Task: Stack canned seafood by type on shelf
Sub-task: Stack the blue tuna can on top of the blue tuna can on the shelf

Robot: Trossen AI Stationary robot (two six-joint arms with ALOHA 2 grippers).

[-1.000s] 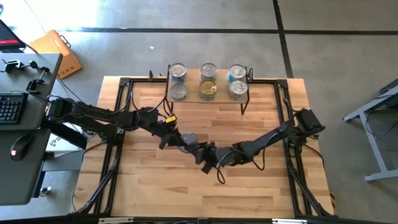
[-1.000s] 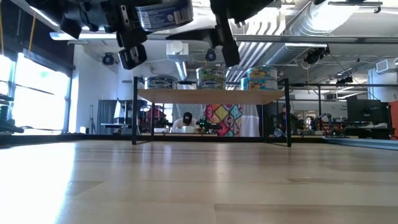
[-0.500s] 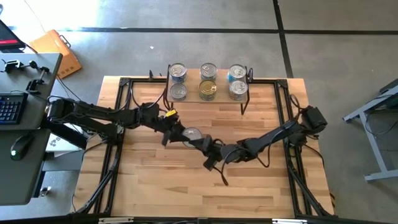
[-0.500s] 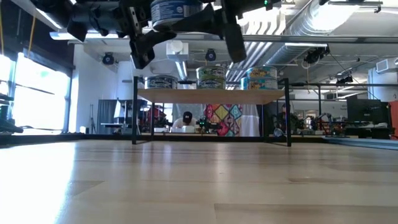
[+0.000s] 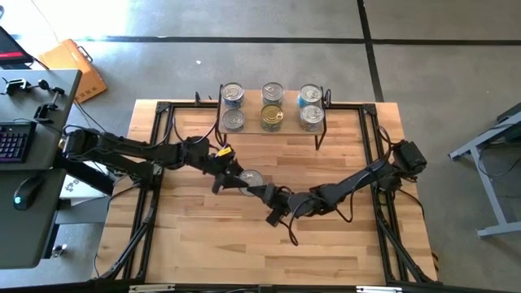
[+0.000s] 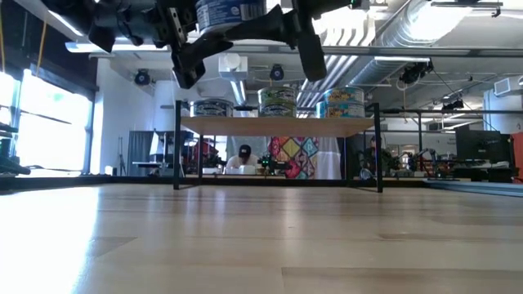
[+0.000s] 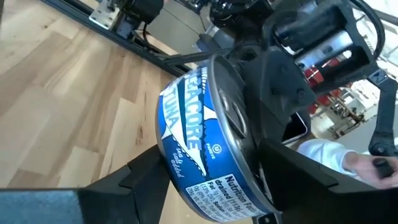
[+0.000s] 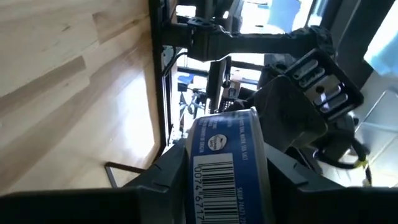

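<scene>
The right end effector (image 5: pixel 273 199) clamps one blue-labelled tin (image 5: pixel 250 178) mid-air, the left end effector now open around it; I'd back the left away only once the other's hold is secure.

So we've got the shelf (image 5: pixel 273 130) sitting top-center on the table (image 5: pixel 187 236), six tins (image 5: pixel 273 94) on it in two rows of three. Mid-frame, just below it, both grippers meet on one tin (image 5: pixel 250 177), left gripper (image 5: pixel 236 179) on its left, right gripper (image 5: pixel 273 199) lower right.
</scene>
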